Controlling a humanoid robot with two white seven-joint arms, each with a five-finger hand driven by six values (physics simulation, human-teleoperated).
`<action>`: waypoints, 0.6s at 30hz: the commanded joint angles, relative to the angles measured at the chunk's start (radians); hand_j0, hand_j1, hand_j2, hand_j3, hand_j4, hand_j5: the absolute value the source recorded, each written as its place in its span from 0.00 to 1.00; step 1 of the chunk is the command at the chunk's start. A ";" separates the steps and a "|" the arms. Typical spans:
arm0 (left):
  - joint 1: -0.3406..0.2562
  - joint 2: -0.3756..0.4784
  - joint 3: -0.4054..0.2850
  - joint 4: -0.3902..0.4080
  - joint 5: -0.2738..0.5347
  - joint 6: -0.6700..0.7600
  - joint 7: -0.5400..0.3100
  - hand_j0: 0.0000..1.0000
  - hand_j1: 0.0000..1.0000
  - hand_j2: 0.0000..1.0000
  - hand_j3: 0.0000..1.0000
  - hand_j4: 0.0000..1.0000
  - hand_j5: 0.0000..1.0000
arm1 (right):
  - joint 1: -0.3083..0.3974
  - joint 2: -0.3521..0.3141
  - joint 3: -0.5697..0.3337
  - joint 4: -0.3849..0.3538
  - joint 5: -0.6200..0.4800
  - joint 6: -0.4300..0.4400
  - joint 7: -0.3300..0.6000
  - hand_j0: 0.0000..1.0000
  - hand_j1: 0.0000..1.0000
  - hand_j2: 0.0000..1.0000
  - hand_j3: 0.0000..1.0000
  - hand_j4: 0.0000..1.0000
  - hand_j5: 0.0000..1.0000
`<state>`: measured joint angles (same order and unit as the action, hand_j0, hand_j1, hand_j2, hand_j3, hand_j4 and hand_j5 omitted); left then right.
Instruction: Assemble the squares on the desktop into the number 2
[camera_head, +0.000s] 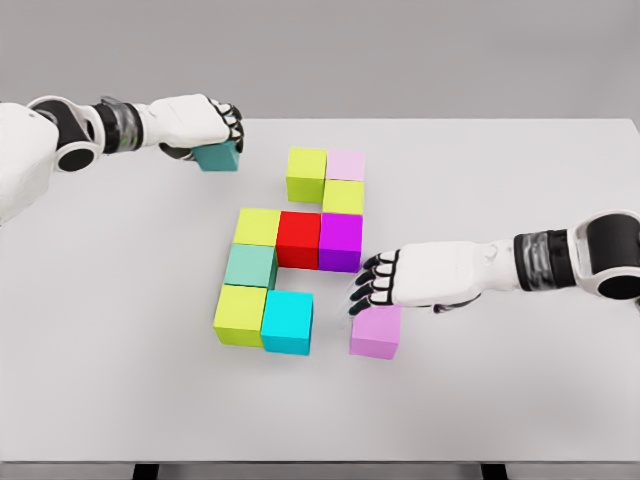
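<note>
1. Squares are really coloured cubes here, most of them packed together in the middle of the white bench (120, 380).
2. Top cluster: a lime cube (306, 174) with a pale pink cube (346, 165) touching its right side, and another yellow-green cube (343, 197) right below the pink one.
3. Middle row, left to right and all touching: yellow-green cube (257, 227), red cube (299, 239), purple cube (340, 241).
4. Below the row's left end there's a mint green cube (250, 266), then a lime-yellow cube (239, 315) under that, with a cyan cube (287, 322) snug against its right side.
5. Left hand (200, 125) is up at the far left part of the bench, fingers curled around a teal cube (218, 156), well apart from the group.
6. Right hand (385, 285) comes in from the right, fingers spread and pointing left, holding nothing. It sits just above the back edge of a lilac cube (376, 333); can't tell if it's actually touching.
7. That lilac cube sits alone, near the cyan one but with a gap between them.
</note>
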<state>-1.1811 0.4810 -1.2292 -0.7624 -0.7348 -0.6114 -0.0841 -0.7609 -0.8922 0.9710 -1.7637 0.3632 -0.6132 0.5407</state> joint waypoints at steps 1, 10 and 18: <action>0.000 -0.025 0.002 0.025 0.006 0.000 -0.002 0.69 0.69 0.69 0.69 0.69 0.69 | 0.000 -0.068 -0.041 -0.002 -0.096 0.002 -0.002 0.99 0.99 0.99 0.99 0.99 0.99; -0.020 -0.064 0.002 0.023 0.009 0.000 -0.002 0.71 0.71 0.71 0.71 0.71 0.71 | 0.005 -0.212 0.003 0.000 -0.101 0.002 0.004 0.99 0.99 0.99 0.99 0.99 0.99; -0.020 -0.068 0.002 0.022 0.009 0.000 -0.002 0.72 0.72 0.72 0.72 0.72 0.72 | 0.008 -0.195 0.055 0.003 0.017 0.002 0.004 0.99 0.99 0.99 0.99 0.99 0.99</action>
<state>-1.2011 0.4136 -1.2299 -0.7405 -0.7320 -0.6116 -0.0846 -0.7532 -1.0922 1.0124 -1.7605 0.3565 -0.6131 0.5451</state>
